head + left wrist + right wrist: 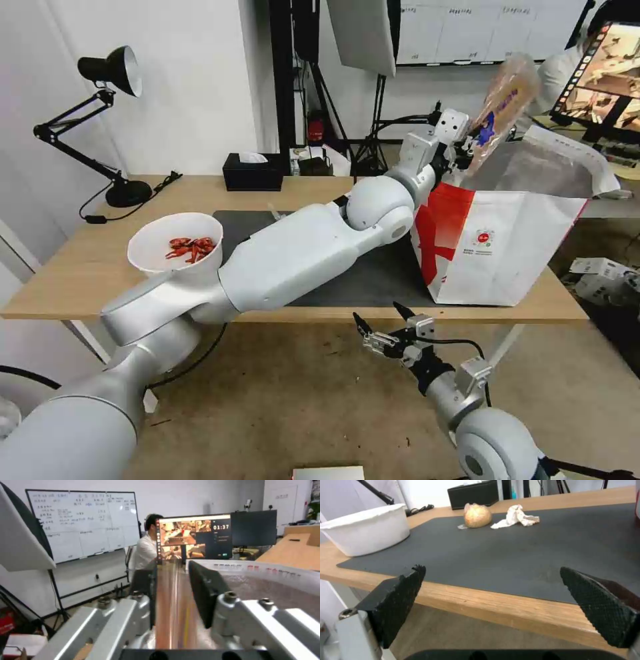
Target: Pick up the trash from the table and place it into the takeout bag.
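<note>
**Left arm holds a plastic wrapper above the takeout bag**

The robot stretches its left arm across the table [80, 273] to the far right side. The left gripper [467, 150] is raised just over the open mouth of the takeout bag [507, 247], and its jaws are closed on a clear plastic wrapper [503, 100]. The wrapper stands tilted, with its free end pointing up and away from the bag. In the left wrist view the wrapper [173, 600] sits edge-on between the two black pads [205, 592].

The bag stands upright on the right end of the table, partly on the dark grey mat [520, 550]. The white bowl [175, 243] with red shells rests on the left part of the table, at the corner of the mat. On the mat, near the black tissue box [252, 172], lie the beige ball in clear wrap [477, 516] and the crumpled white tissue [516, 517], just beside each other.

The right gripper [383, 323] waits below the front edge of the table, with its jaws wide open and nothing between them.
</note>
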`<state>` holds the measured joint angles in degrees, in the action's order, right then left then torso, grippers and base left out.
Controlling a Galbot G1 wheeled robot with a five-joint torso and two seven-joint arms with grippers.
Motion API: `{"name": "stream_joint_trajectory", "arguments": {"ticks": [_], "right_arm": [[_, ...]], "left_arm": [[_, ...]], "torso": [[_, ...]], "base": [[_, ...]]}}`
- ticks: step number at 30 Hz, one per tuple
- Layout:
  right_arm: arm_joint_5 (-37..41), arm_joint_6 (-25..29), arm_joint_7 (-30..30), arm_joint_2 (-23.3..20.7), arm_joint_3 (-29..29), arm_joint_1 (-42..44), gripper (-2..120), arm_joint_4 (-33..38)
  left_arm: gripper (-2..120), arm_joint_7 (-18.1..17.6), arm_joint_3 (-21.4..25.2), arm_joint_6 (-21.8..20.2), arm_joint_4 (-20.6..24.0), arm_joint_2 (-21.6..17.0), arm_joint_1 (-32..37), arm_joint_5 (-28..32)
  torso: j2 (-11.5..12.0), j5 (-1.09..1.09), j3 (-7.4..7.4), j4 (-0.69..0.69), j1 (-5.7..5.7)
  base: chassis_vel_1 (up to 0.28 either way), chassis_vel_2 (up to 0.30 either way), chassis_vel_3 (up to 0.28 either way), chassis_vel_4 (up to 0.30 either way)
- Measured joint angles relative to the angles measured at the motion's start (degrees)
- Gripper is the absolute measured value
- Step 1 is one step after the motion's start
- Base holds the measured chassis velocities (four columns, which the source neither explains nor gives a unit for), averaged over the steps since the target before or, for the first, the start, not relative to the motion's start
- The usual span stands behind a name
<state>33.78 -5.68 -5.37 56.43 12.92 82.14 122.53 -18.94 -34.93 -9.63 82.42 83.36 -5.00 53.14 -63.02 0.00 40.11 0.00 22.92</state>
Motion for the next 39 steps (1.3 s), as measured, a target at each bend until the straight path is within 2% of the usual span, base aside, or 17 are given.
{"name": "stream_joint_trajectory", "arguments": {"ticks": [5,6,9,14,17,19,22,23,24,26,27,30,31,34,35,38,39], "right_arm": [[-0.2,0.0,0.0,0.2,0.0,0.0,100,-0.3],[-0.2,0.0,0.0,0.2,0.0,0.0,100,-0.3],[-0.2,0.2,0.0,0.4,0.9,0.9,100,0.4],[-0.8,1.1,0.0,2.1,3.3,4.4,100,2.1],[-1.8,1.6,-0.7,3.4,3.8,5.2,100,2.8],[-2.0,1.8,-1.4,3.8,3.8,5.4,100,3.0],[-3.0,2.8,-2.6,3.9,4.5,6.5,100,3.7],[-3.0,2.8,-2.6,3.9,4.5,6.5,100,3.7],[-3.8,3.4,-2.6,3.6,4.9,7.0,100,3.9],[-4.9,4.4,-2.6,2.8,6.0,7.6,100,4.8],[-4.9,4.4,-2.6,2.8,6.0,7.6,100,4.8],[-5.6,4.9,-2.6,1.5,7.1,7.9,100,6.1],[-5.6,4.9,-2.6,1.5,7.1,7.9,100,6.1],[-5.9,5.2,-2.6,-0.3,7.6,8.1,100,6.9],[-5.9,5.2,-2.6,-0.3,7.6,8.1,100,6.9],[-5.9,6.2,-2.6,-1.3,8.9,9.2,100,7.3],[-5.9,6.2,-2.6,-1.3,8.9,9.2,100,7.3]], "left_arm": [[55,-0.2,0.2,0.0,0.7,-0.1,0.1,1.1],[55,-0.2,0.2,0.0,0.7,-0.1,0.1,1.1],[71,-1.2,1.8,0.0,2.5,-0.3,1.4,2.5],[84,-1.4,2.9,0.0,4.4,-1.4,3.8,2.8],[97,-2.9,5.5,0.4,9.0,-5.8,9.1,1.8],[99,-3.4,6.8,0.4,10.7,-7.5,11.1,1.4],[100,-3.9,11.7,0.4,16.6,-13.9,18.0,-1.2],[100,-3.9,11.7,0.4,16.6,-13.9,18.0,-1.2],[100,-3.6,13.9,0.4,18.9,-16.4,21.1,-2.7],[100,-2.2,18.8,0.5,23.4,-21.0,29.1,-5.8],[100,-2.2,18.8,0.5,23.4,-21.0,29.1,-5.8],[100,0.8,26.3,1.6,28.4,-26.4,41.2,-10.5],[100,0.8,26.3,1.6,28.4,-26.4,41.2,-10.5],[100,3.2,35.1,2.2,33.1,-29.1,53.3,-14.4],[100,3.2,35.1,2.2,33.1,-29.1,53.3,-14.4],[100,4.6,41.7,4.8,36.6,-30.1,65.8,-21.6],[100,4.6,41.7,4.8,36.6,-30.1,65.8,-21.6]], "torso": [[0.0,0.00,0.00,0.00,0.00],[0.0,0.00,0.00,0.00,0.00],[0.0,0.00,0.00,0.00,0.00],[0.0,-0.01,-0.01,-0.04,0.00],[0.0,-0.01,-0.01,-0.02,-0.01],[0.0,-0.01,0.00,0.00,-0.01],[0.0,-0.03,-0.01,0.01,0.00],[0.0,-0.03,-0.01,0.01,0.00],[0.0,-0.02,-0.01,0.00,-0.01],[0.0,-0.03,-0.01,0.00,-0.01],[0.0,-0.03,-0.01,0.00,-0.01],[0.0,-0.04,-0.01,0.02,-0.01],[0.0,-0.04,-0.01,0.02,-0.01],[0.0,-0.03,-0.01,0.00,-0.01],[0.0,-0.03,-0.01,0.00,-0.01],[0.0,-0.01,-0.01,0.01,-0.01],[0.0,-0.01,-0.01,0.01,-0.01]], "base": [[0.000,0.000,0.000,0.000],[0.000,0.000,0.000,0.000],[0.000,0.000,0.000,0.000],[0.000,0.000,0.000,0.000],[0.000,0.000,0.000,0.000],[0.000,0.000,0.000,0.000],[0.000,0.000,0.000,0.000],[0.000,0.000,0.000,0.000],[0.000,0.000,0.000,0.000],[0.000,0.000,0.000,0.000],[0.000,0.000,0.000,0.000],[0.000,0.000,0.000,0.000],[0.000,0.000,0.000,0.000],[0.000,0.000,0.000,0.000],[0.000,0.000,0.000,0.000],[0.000,0.000,0.000,0.000],[0.000,0.000,0.000,0.000]]}}
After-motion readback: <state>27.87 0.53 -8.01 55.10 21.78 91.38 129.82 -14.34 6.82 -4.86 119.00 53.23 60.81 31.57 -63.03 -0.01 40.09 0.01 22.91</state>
